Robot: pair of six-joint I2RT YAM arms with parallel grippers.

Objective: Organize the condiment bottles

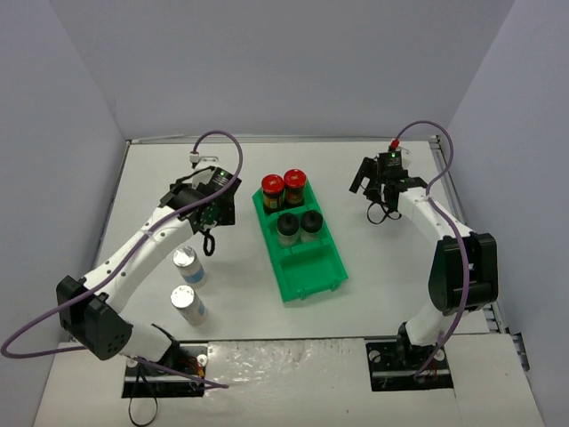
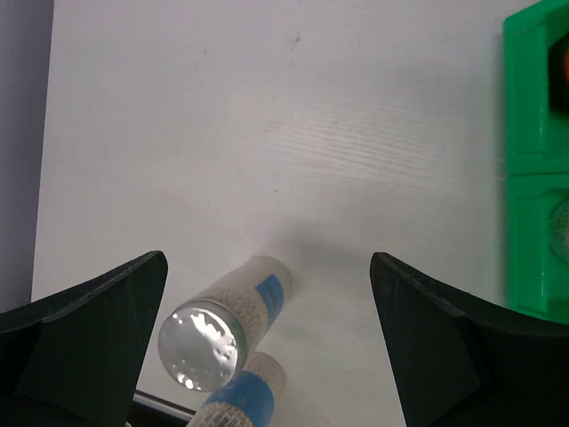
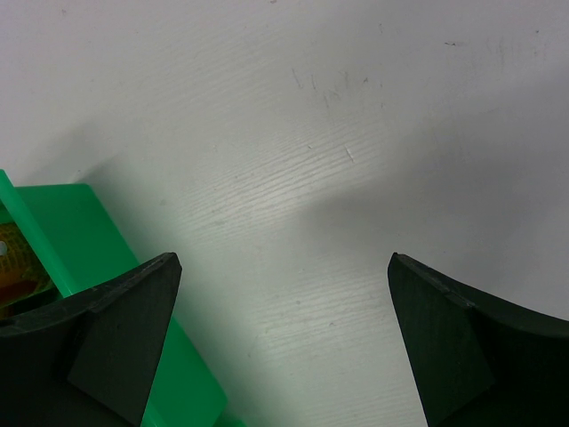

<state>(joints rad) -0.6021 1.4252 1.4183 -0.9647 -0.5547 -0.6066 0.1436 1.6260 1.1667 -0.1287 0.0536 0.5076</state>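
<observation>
While both hands hang spread with nothing between their fingers, the left hand (image 2: 268, 267) hovers over the two silver-capped bottles (image 1: 188, 265), which stand upright on the tabletop (image 1: 240, 302) between its left edge and the green bin (image 1: 313, 281). The right hand (image 3: 284, 260) hangs toward the right edge, beside the bin's far end. In the bin at mid-tabletop, the red-capped jars (image 1: 284, 188) fill the far compartment and the black-capped bottles (image 1: 300, 225) the middle one.
</observation>
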